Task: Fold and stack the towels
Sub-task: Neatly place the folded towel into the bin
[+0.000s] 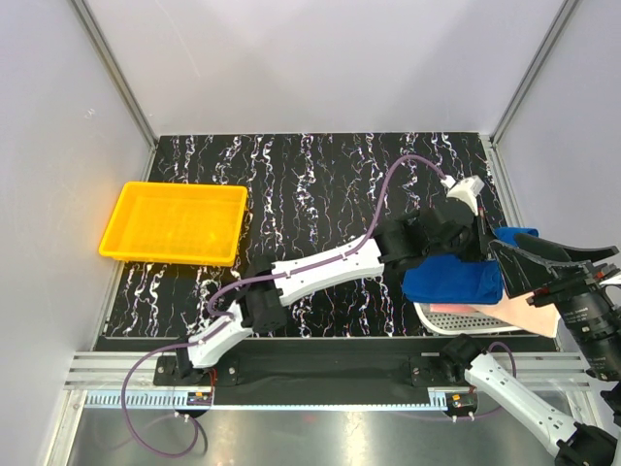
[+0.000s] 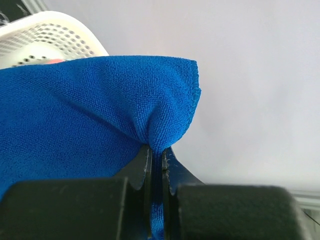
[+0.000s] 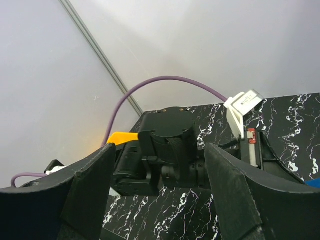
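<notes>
A royal blue towel (image 1: pixel 451 282) hangs bunched over the white mesh basket (image 1: pixel 434 317) at the right of the table. My left gripper (image 2: pixel 156 157) is shut on a fold near that blue towel's (image 2: pixel 75 115) hemmed corner, with cloth running down between the jaws. In the top view the left gripper (image 1: pixel 482 254) sits at the towel's upper edge. A pink towel (image 1: pixel 526 316) lies in the basket under the blue one. My right gripper (image 3: pixel 160 185) is open and holds nothing; it hovers just right of the blue towel, facing the left arm's wrist (image 3: pixel 170 155). In the top view the right gripper (image 1: pixel 506 267) is level with the blue towel.
A yellow plastic tray (image 1: pixel 175 223) sits at the table's left edge. The left arm (image 1: pixel 320 270) stretches diagonally across the black marbled tabletop (image 1: pixel 320 184), its purple cable (image 1: pixel 388 189) arching above. Grey walls close in the table on three sides. The basket's rim (image 2: pixel 50 30) shows behind the towel.
</notes>
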Robot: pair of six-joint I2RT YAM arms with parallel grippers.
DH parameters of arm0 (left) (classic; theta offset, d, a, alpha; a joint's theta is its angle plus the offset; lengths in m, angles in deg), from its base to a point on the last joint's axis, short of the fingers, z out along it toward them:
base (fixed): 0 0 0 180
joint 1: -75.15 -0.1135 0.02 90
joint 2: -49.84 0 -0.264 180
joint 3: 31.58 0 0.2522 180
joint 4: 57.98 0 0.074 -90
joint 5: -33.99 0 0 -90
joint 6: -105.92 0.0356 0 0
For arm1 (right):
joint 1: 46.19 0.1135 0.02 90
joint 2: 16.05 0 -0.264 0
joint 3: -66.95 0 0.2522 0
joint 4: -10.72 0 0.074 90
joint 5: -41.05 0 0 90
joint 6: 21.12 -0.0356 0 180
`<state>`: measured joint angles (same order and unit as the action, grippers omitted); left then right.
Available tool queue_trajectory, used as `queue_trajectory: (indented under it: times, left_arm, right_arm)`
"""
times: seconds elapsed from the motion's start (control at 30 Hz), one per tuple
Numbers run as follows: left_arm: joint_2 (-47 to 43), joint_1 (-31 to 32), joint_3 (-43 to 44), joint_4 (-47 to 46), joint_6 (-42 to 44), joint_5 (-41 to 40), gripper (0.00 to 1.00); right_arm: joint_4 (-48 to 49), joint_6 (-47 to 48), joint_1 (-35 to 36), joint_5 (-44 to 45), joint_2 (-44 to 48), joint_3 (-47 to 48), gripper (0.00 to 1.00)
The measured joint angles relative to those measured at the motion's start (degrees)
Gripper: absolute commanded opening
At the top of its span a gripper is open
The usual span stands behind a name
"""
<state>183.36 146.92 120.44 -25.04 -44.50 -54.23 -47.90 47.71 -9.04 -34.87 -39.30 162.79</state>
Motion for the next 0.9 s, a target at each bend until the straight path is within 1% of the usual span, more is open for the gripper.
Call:
queue_trajectory:
  times: [0.33,0.37,0.63,0.73,0.8,0.9]
  left_arm:
    - [8.33,-1.79,0.04,-10.12,-2.93,7.91,0.0]
    - [9.29,-1.95,0.09,-10.78,-3.15,8.44,0.01]
    - [15.61,-2.38,0.57,-15.08,-5.68,12.22,0.18]
    - [16.87,-2.38,0.68,-16.7,-6.36,13.62,0.22]
    - [17.38,-2.38,0.76,-17.51,-6.64,14.27,0.3]
    - [17.53,-2.38,0.79,-17.88,-7.08,14.95,0.37]
  right_arm:
    - [-1.29,-0.5,0.0,-0.09,2.64,-0.72,0.79]
    - [-1.6,-0.7,0.0,-0.11,2.89,-0.79,0.79]
    - [-1.79,-1.81,0.0,-0.24,3.63,-1.97,0.79]
    - [-1.79,-2.12,0.0,-0.26,3.63,-2.62,0.79]
    - [-1.79,-2.21,0.0,-0.26,3.63,-3.06,0.79]
    - [-1.77,-2.32,0.0,-0.26,3.63,-3.56,0.79]
